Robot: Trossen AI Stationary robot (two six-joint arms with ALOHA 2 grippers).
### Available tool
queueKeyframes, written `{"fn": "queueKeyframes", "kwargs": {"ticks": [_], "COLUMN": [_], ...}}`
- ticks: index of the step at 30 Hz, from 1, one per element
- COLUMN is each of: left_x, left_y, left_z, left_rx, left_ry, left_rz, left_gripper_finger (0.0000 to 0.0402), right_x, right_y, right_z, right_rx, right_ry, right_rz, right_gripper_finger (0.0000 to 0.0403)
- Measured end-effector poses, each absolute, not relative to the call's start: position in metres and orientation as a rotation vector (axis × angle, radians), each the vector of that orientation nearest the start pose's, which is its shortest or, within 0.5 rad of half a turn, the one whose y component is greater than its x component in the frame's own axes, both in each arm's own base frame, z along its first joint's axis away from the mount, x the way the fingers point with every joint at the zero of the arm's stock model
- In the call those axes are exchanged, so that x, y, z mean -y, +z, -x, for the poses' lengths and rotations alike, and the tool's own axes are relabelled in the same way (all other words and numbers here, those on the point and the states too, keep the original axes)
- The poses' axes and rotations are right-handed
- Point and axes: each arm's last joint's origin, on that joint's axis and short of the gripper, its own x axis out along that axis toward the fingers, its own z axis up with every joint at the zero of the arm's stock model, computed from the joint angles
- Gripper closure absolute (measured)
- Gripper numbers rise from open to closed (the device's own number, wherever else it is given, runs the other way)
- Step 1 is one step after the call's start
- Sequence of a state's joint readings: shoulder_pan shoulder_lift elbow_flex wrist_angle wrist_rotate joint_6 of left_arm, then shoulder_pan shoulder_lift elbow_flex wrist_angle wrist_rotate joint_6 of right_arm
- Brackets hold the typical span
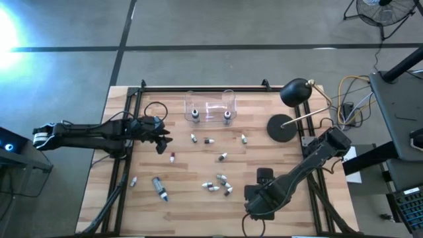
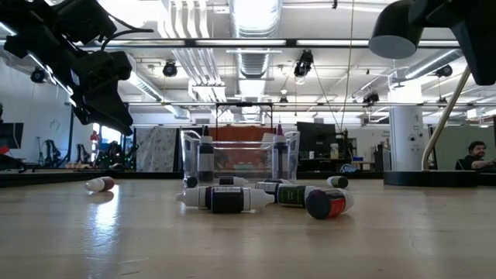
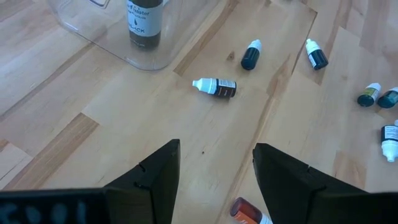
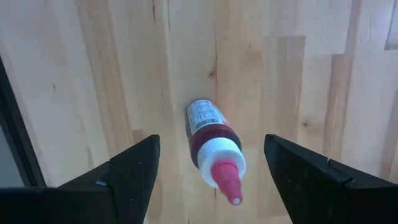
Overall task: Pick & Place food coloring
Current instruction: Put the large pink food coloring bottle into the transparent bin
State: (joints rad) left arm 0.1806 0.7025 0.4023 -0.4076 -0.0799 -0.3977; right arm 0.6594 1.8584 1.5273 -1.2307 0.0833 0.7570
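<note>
**benchrat:** ok so which food coloring bottle is next? There's a red-capped bottle (image 4: 214, 149) lying flat on the counter (image 1: 132, 205) right under the right tool (image 4: 211, 177), between its two fingers (image 4: 134, 171). The fingers are spread wide with nothing in them. In the right wrist view the bottle's long axis runs roughly along the fingers, a bit skewed, nozzle toward the camera, so the fingers sit either side of its body. I'd guess a straight drop and squeeze does it.

**gluepot:** agreed, the right arm is way nearer that one. The left tool (image 3: 214, 180) hangs over the counter's left half, also spread and empty, with an orange-bodied bottle (image 3: 249, 213) just past its fingertips and a white-capped one (image 3: 214, 86) farther on.

**benchrat:** count? From above I get two bottles standing in the clear plastic box (image 1: 210, 106) at the back, one per end, and roughly a dozen loose ones on the wood, including a bigger grey tube (image 1: 159, 188) front left. The cluster (image 1: 219, 184) near the middle is too tight to count exactly.

**gluepot:** plus one black desk lamp (image 1: 295, 92) back right.
</note>
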Motion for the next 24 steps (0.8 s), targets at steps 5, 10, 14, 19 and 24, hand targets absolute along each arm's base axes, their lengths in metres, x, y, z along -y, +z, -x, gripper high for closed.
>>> {"fn": "queueKeyframes", "kwargs": {"ticks": [5,10,14,19,24], "left_x": [-0.028,-0.029,-0.029,-0.029,-0.029], "left_y": [0.196,0.196,0.197,0.197,0.197], "left_z": [-0.141,-0.141,-0.141,-0.142,-0.142], "left_rx": [-0.651,-0.646,-0.636,-0.631,-0.631], "left_ry": [0.387,0.408,0.411,0.411,0.411], "left_rz": [0.414,0.405,0.403,0.406,0.408], "left_gripper_finger": [0.0225,0.0225,0.0225,0.0225,0.0225], "right_x": [-0.21,-0.21,-0.209,-0.206,-0.206], "right_y": [0.237,0.234,0.228,0.224,0.225], "right_z": [-0.274,-0.272,-0.268,-0.265,-0.265], "right_rx": [-1.52,-1.544,-1.584,-1.617,-1.617], "right_ry": [-0.139,-0.141,-0.124,-0.133,-0.129], "right_rz": [-0.027,-0.035,-0.024,-0.011,-0.009], "right_gripper_finger": [0.0122,0.0132,0.0159,0.0196,0.0229]}}
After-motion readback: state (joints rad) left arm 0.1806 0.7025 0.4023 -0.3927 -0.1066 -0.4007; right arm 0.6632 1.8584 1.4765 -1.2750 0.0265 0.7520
